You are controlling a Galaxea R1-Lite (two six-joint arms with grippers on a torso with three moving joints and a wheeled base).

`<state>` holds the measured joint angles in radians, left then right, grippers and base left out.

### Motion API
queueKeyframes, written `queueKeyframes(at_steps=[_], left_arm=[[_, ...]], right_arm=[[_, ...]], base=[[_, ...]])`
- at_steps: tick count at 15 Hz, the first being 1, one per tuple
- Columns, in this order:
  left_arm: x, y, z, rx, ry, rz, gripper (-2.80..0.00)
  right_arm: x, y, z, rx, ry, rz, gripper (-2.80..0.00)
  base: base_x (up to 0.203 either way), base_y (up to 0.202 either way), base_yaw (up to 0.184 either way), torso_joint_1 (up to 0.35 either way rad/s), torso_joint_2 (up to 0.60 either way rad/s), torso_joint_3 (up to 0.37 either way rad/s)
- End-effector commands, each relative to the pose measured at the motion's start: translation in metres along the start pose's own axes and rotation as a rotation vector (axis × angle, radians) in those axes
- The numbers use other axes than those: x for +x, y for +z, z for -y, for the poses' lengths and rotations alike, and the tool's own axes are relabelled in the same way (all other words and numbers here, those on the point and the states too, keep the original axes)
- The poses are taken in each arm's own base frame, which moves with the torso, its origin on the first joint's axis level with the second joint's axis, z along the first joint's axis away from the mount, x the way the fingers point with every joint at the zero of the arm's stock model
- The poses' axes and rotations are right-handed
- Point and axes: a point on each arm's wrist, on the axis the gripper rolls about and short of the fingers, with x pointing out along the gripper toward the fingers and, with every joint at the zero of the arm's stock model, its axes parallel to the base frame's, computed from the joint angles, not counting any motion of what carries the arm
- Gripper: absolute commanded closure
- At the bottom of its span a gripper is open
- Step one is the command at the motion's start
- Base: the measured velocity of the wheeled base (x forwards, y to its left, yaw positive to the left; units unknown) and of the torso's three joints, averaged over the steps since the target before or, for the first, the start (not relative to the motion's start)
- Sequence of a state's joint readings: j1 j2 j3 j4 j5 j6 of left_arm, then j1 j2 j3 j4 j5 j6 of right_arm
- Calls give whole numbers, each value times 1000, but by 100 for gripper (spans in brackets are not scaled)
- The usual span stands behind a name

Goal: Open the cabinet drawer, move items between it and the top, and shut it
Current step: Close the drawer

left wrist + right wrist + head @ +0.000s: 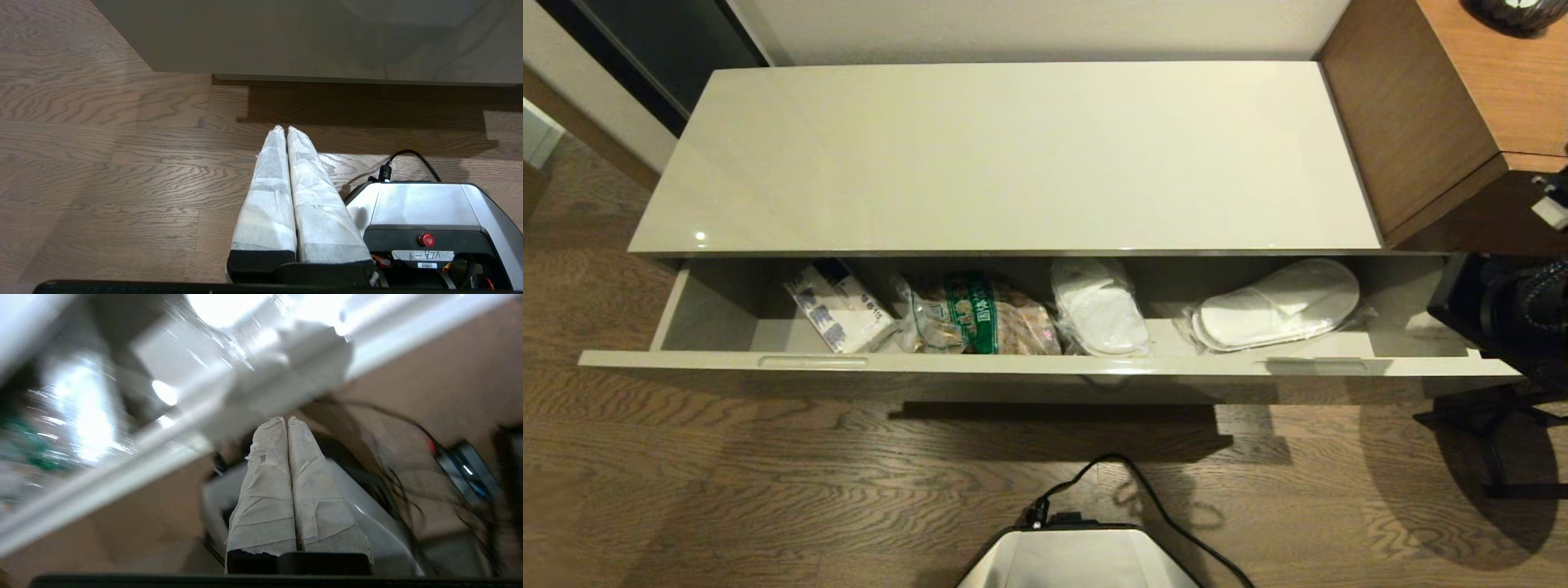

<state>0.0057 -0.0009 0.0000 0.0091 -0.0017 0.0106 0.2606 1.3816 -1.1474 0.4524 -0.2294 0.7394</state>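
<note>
While the floor (pixel 768 490) spreads wide below me, the top (pixel 1013 155) of the low cabinet lies bare and glossy ahead, with a brown desk (pixel 1494 73) rising at its right end. Under the top, the drawer (pixel 1045 364) stands pulled out toward me along the cabinet's whole length. Inside it, from left to right, lie a tissue pack (pixel 840 308), a bag of brown pieces (pixel 980 320) with a green label, and two bagged slippers: one slipper (pixel 1099 309) near the middle, touching the brown bag's right side, the other slipper (pixel 1278 304) further right, a little apart from the first. My base (pixel 1078 557) shows at the bottom edge. My left gripper (pixel 284 129) hangs low over the floor in front of the cabinet, jaws pressed together on nothing. My right gripper (pixel 285 420) sits near the drawer's front rim, jaws likewise closed and empty.
</note>
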Motion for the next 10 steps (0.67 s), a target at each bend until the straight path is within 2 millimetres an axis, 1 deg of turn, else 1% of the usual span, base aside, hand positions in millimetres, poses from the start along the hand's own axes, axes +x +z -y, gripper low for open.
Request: queueKeyframes(at_steps=[1,3,6,7,10], left_arm=[[0,0,0,0,1,1,0],[0,0,0,0,1,-1,0],[0,0,0,0,1,1,0],[0,0,0,0,1,1,0],[0,0,0,0,1,1,0]], right_arm=[[28,-21,10,-24,-91,-98,0],[54,-33,13,-34,-145,-160,0],[86,-39,10,-39,-176,-184,0],[94,-39,8,-33,-174,-179,0],[110,-30,-2,10,-130,-118,0]], base=[[0,0,0,0,0,0],[0,0,0,0,0,0],[0,0,0,0,0,0],[0,0,0,0,0,0],[0,0,0,0,0,0]])
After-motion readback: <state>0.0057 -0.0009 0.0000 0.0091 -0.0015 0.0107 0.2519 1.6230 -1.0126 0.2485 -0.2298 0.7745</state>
